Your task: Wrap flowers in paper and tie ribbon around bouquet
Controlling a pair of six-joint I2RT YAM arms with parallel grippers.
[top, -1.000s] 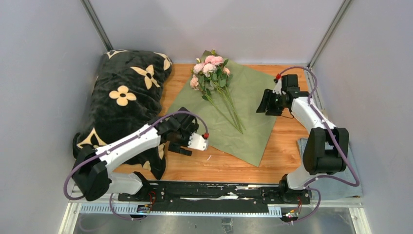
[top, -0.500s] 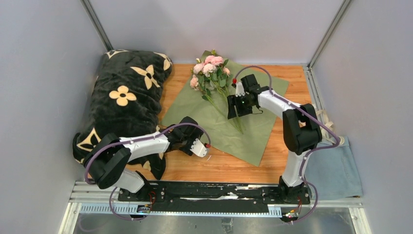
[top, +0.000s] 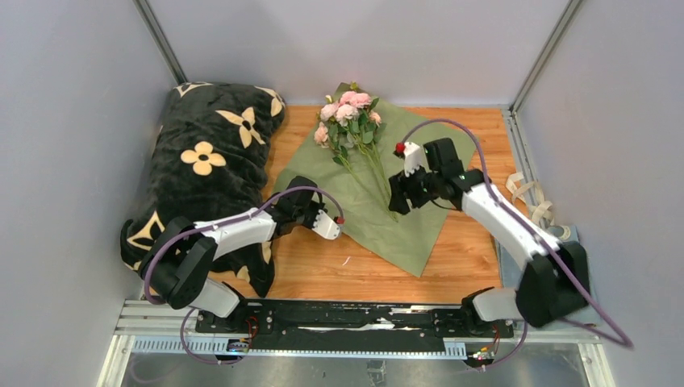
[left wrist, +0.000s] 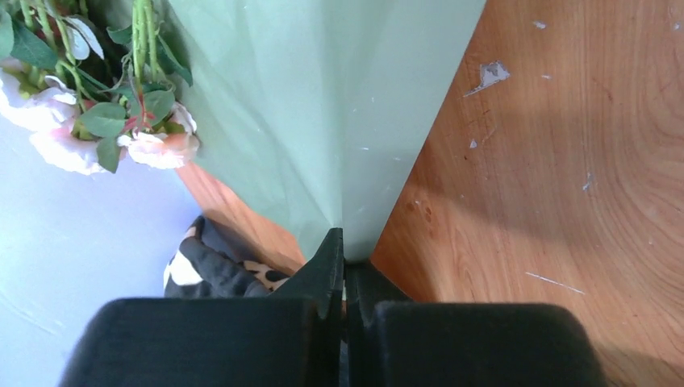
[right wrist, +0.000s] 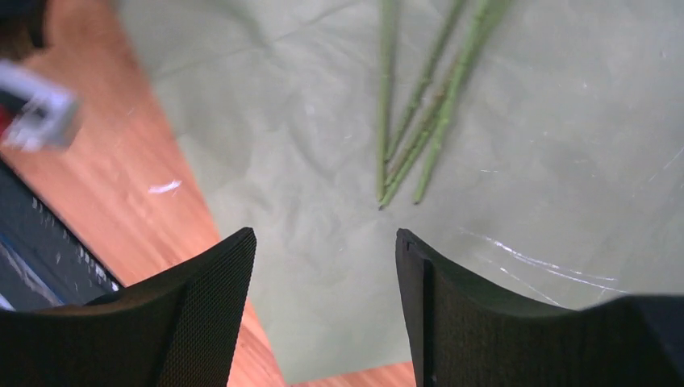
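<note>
The paper [top: 403, 185] lies olive side up, set like a diamond on the wooden table [top: 476, 250]. The flowers [top: 348, 113] rest on its far part, pink blooms at the back and stems [top: 379, 181] running toward me. My left gripper [top: 289, 192] is at the sheet's left corner. In the left wrist view it [left wrist: 344, 250] is shut on that corner of the paper [left wrist: 323, 121], with blooms [left wrist: 105, 121] beyond. My right gripper [top: 398, 197] hovers open over the stem ends [right wrist: 419, 121], its tips [right wrist: 323, 250] above bare paper [right wrist: 282, 161]. The ribbon [top: 528, 201] lies looped at the right edge.
A black plush blanket with beige flower shapes [top: 202, 161] fills the left side, right beside the left arm. A bit of grey-blue cloth [top: 560, 234] shows past the right arm. Grey walls close in the back and both sides.
My left gripper has moved up to the paper's left corner and shut on it. My right gripper swung in from the right and now hangs over the stem ends.
</note>
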